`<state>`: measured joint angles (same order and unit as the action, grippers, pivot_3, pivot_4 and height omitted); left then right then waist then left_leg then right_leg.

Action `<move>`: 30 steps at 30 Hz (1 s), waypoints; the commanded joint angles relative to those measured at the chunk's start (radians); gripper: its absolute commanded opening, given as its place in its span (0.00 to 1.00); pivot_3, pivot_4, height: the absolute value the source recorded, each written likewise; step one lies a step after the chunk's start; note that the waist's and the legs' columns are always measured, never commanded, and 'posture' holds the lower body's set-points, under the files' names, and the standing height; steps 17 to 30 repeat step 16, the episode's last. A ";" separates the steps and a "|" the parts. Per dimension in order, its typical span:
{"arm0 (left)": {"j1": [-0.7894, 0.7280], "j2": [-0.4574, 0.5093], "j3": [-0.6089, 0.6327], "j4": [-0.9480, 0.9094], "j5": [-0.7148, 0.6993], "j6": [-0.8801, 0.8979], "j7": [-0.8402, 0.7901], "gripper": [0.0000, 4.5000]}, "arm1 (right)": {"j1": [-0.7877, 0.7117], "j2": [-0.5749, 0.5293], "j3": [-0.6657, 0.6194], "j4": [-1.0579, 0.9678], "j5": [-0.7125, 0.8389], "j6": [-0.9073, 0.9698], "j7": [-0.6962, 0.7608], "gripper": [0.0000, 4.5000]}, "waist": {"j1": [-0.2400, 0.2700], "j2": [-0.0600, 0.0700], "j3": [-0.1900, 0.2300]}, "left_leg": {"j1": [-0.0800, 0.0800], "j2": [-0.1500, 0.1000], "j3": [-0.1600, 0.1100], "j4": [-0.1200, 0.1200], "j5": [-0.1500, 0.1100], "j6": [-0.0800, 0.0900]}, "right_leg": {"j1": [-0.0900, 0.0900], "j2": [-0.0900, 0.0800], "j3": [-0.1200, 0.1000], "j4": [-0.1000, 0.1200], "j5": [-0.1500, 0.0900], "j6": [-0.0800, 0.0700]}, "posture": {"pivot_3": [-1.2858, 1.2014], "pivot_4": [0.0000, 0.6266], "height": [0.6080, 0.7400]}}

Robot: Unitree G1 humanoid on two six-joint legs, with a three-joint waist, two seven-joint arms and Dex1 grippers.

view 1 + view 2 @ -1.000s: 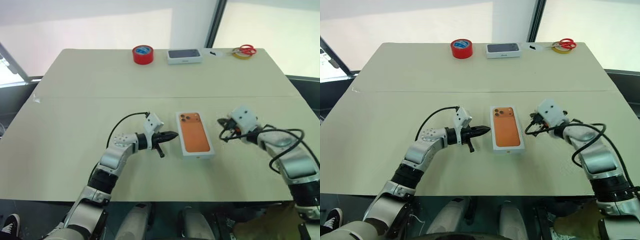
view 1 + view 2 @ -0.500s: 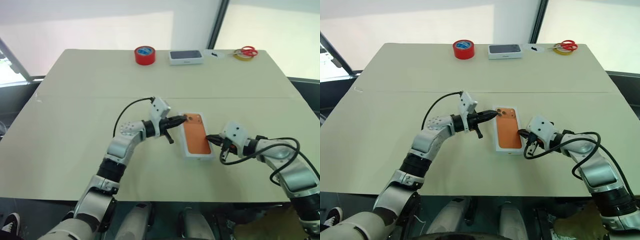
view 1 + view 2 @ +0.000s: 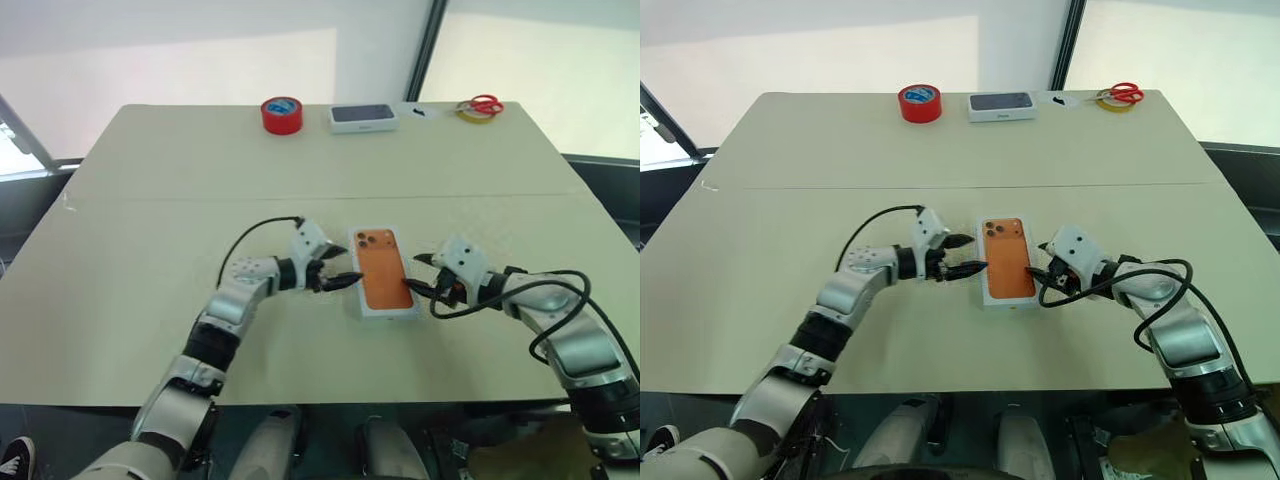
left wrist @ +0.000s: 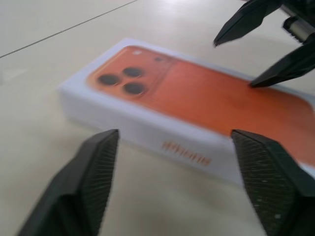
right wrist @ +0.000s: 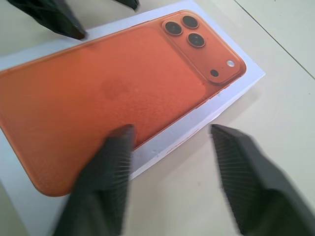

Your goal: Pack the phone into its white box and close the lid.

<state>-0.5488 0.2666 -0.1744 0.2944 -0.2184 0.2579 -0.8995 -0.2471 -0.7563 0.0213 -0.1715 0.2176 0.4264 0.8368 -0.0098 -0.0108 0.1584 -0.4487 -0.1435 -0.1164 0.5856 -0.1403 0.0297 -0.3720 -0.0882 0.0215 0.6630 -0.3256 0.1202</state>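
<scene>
- Judging by how things lie, the task looks nearly or wholly done: the white box [image 4: 123, 115] sits shut at the middle of the table [image 3: 150, 250], with the lid [image 5: 113, 93] seated squarely and no gap showing along its walls.
- The orange phone shape with three dark lenses on the lid lies flush with the surface and has a white margin all round. I take it for a print, so the phone itself is presumably inside, though I cannot confirm that.
- The left gripper [image 3: 342, 270] hangs just beside the box's left long side with its fingers spread apart, gripping nothing.
- The right gripper [image 3: 418, 275] sits just beside the box's right long side, also parted and empty. One finger reaches over the lid's edge, and I cannot tell whether it touches.
- What seems left is for both arms to draw clear of the box.
- Orange lettering runs along the box's long side wall in the left wrist view, too blurred to read.
- Well beyond the box, at the table's far edge, lie a red tape roll [image 3: 281, 114], a second white box picturing a dark phone [image 3: 362, 117] and red-handled scissors [image 3: 487, 103]. Any writing on them is too small to read.
</scene>
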 commanded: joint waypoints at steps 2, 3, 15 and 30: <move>0.020 0.092 0.096 -0.154 -0.062 -0.011 -0.036 1.00 | -0.052 -0.005 -0.115 0.009 0.096 -0.011 0.040 0.99 | 0.001 0.000 0.000 | -0.001 0.000 0.000 0.000 0.000 0.000 | 0.000 0.000 0.000 0.000 0.000 0.000 | 0.52 0.24 0.97; 0.030 0.109 0.108 -0.172 -0.063 -0.019 -0.034 1.00 | -0.054 -0.010 -0.125 0.012 0.106 -0.011 0.049 0.99 | 0.000 0.000 0.000 | -0.001 0.000 0.000 0.000 0.000 0.000 | 0.000 0.000 0.000 0.000 0.000 0.000 | 0.52 0.24 0.97; 0.285 0.369 0.337 -0.246 -0.154 0.010 -0.082 1.00 | 0.090 -0.142 -0.271 0.069 0.170 -0.111 0.248 0.99 | 0.002 0.001 0.001 | 0.001 0.000 0.001 -0.004 0.000 0.000 | -0.001 -0.001 0.002 0.000 -0.001 -0.003 | 0.52 0.24 0.97; 0.292 0.370 0.344 -0.248 -0.161 0.012 -0.082 1.00 | 0.093 -0.144 -0.271 0.073 0.167 -0.121 0.251 0.99 | 0.002 0.001 0.001 | 0.001 0.000 0.001 -0.004 0.000 0.000 | -0.001 -0.001 0.002 0.000 -0.002 -0.004 | 0.52 0.24 0.97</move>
